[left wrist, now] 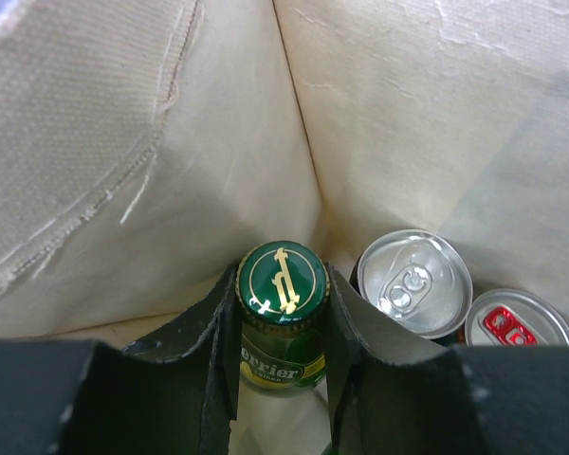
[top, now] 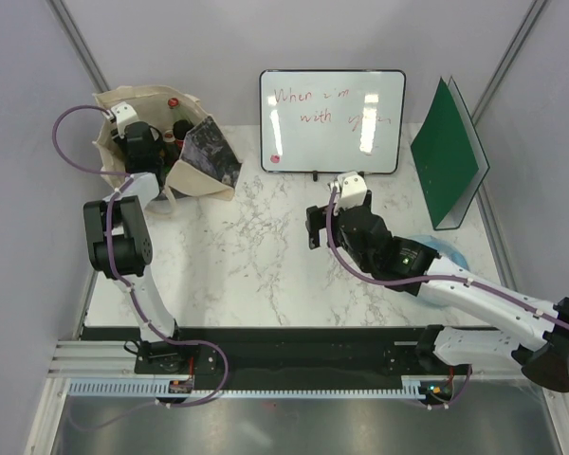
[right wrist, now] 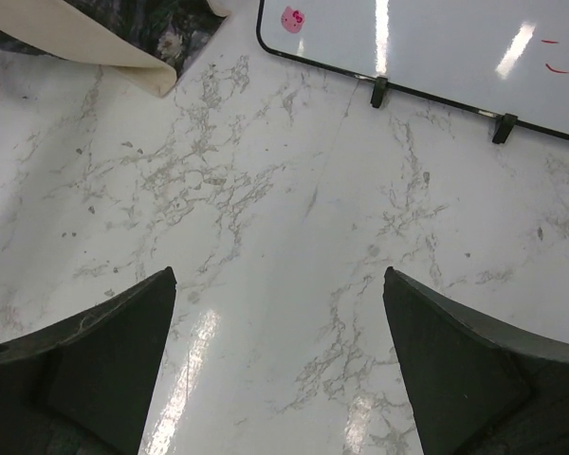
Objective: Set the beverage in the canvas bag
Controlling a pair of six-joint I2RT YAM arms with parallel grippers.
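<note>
In the left wrist view, a green glass Perrier bottle with a green and gold cap stands upright inside the beige canvas bag. My left gripper is shut on the bottle's neck, one finger pressed to each side just below the cap. From the top view the left gripper reaches down into the bag at the table's far left, and the bottle is hidden there. My right gripper hovers over mid-table, open and empty.
Two drink cans stand in the bag right of the bottle. A whiteboard stands at the back, a green folder at the right, and a blue object lies behind the right arm.
</note>
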